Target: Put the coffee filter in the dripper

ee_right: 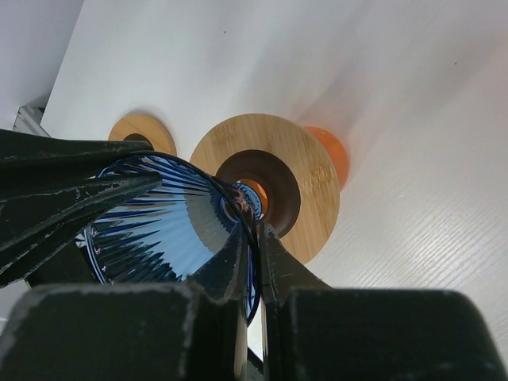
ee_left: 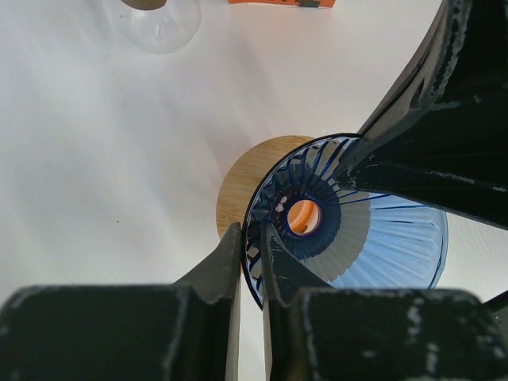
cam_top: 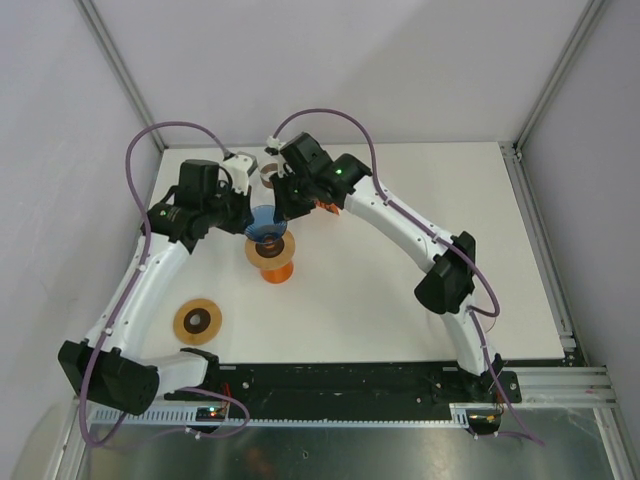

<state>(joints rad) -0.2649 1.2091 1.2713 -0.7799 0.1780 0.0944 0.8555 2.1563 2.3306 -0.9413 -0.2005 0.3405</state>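
White table (cam_top: 400,330), left gripper (ee_left: 252,238) and right gripper (ee_right: 252,234) pinching dripper (ee_left: 401,258) rim, hole (ee_left: 347,238) inside seen by both wrists.

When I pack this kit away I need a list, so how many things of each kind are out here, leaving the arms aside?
Blue dripper: 1
Wooden ring: 2, loose ring and ring on the stand
Orange stand: 1
Glass flask: 1
Orange and black item: 1
Total: 6
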